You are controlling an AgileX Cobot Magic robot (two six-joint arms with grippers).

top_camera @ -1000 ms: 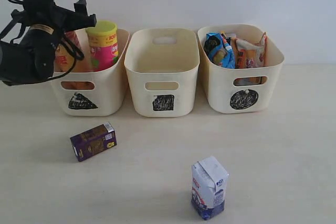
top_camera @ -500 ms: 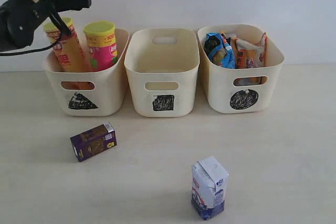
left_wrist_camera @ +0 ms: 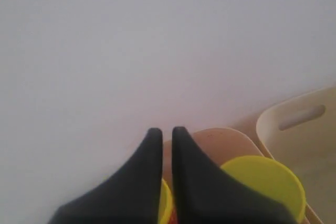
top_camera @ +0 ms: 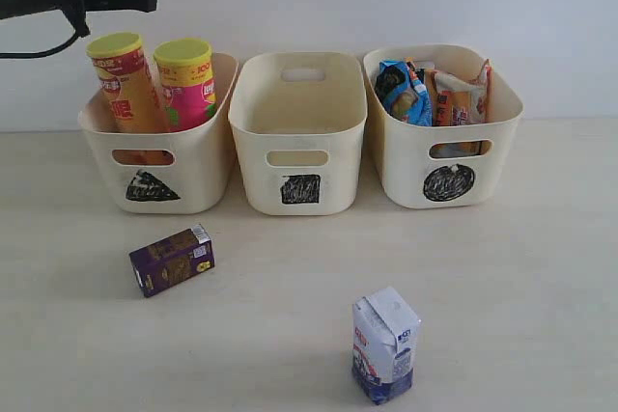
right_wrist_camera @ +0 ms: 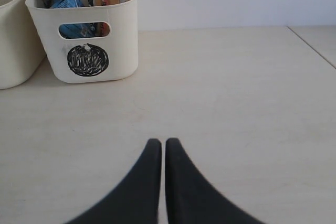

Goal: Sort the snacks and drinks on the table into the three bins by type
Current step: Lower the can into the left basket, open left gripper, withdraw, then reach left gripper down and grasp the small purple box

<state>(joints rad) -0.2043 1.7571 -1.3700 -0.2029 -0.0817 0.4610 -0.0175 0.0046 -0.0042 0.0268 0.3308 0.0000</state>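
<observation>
1. My left gripper (left_wrist_camera: 163,131), fingers together and empty, hangs above the leftmost cream plastic tub (top_camera: 193,176).
2. The dark purple rectangular carton (top_camera: 172,260) lies flat in front of that tub, long axis roughly crosswise. My left arm is nearer.
3. The white-and-blue gable-topped carton (top_camera: 385,345) stands right of centre.
4. My right gripper (right_wrist_camera: 158,142) has its fingers together and is empty.

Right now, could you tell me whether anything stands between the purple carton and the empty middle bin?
Nothing visible does. The purple carton lies on the table in front of the left bin, with bare tabletop up to the middle bin. The white-and-blue carton stands off that line, nearer the camera.
</observation>
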